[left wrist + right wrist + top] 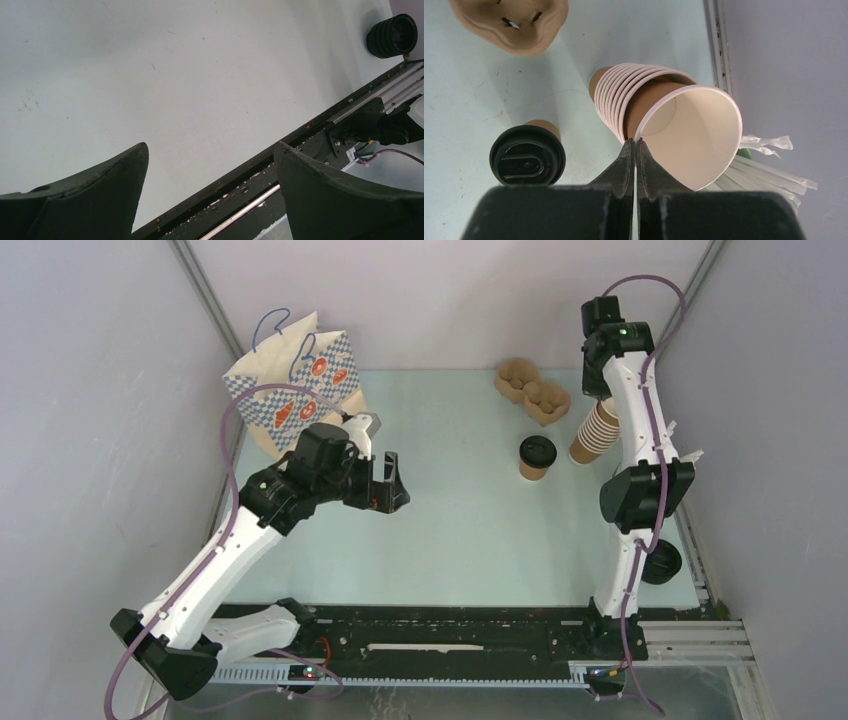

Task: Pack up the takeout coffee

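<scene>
Nearest my lens, the right gripper has its two fingers pressed together on the white rim of the outermost cup of the cup stack. The stack leans over near the right edge of the table. I judge the step in hand to be freeing that one cup. To do it well I would draw it straight along the stack's axis, so the thin rim does not crumple and the cups behind do not follow. The pinch is on a single wall, so any twist could slip it loose. The left gripper hangs spread and empty over bare table, well apart from the work.

The one lidded coffee cup I can find stands upright, just left of the stack and on the near side of the pulp carrier. It is small, of brown kraft paper, with its round black lid seated flat. No second lidded cup shows. The paper bag stands at far left.
</scene>
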Action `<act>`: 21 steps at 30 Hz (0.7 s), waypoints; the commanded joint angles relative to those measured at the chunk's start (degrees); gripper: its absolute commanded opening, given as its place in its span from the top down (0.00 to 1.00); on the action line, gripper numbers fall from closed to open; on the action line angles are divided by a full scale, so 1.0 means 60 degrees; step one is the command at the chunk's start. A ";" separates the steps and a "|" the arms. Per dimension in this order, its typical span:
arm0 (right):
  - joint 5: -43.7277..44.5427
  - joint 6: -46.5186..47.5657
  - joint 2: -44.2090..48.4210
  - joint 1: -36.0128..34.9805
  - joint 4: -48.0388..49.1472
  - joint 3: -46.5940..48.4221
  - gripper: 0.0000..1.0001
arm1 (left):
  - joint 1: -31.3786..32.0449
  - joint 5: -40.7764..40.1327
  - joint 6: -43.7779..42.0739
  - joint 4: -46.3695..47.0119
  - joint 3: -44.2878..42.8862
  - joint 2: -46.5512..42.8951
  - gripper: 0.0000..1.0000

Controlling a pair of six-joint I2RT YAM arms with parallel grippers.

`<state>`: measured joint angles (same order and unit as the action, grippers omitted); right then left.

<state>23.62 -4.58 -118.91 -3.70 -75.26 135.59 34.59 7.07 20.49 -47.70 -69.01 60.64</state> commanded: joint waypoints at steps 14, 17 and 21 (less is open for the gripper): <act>0.0801 0.0047 0.1611 -0.0291 0.0016 0.1010 1.00 | -0.0052 -0.0115 -0.0004 -0.0140 -0.0496 -0.0348 0.00; 0.0435 -0.0026 0.2078 -0.0236 -0.0002 0.0979 1.00 | -0.0056 -0.0131 0.0060 -0.0214 -0.0586 -0.0324 0.00; 0.0354 -0.0035 0.2929 -0.0896 -0.0030 0.0678 1.00 | -0.0052 -0.0168 0.0225 -0.0411 -0.0881 -0.0302 0.00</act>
<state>26.06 -4.38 -107.79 -6.09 -75.53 138.54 34.59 6.94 20.82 -49.39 -69.17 59.53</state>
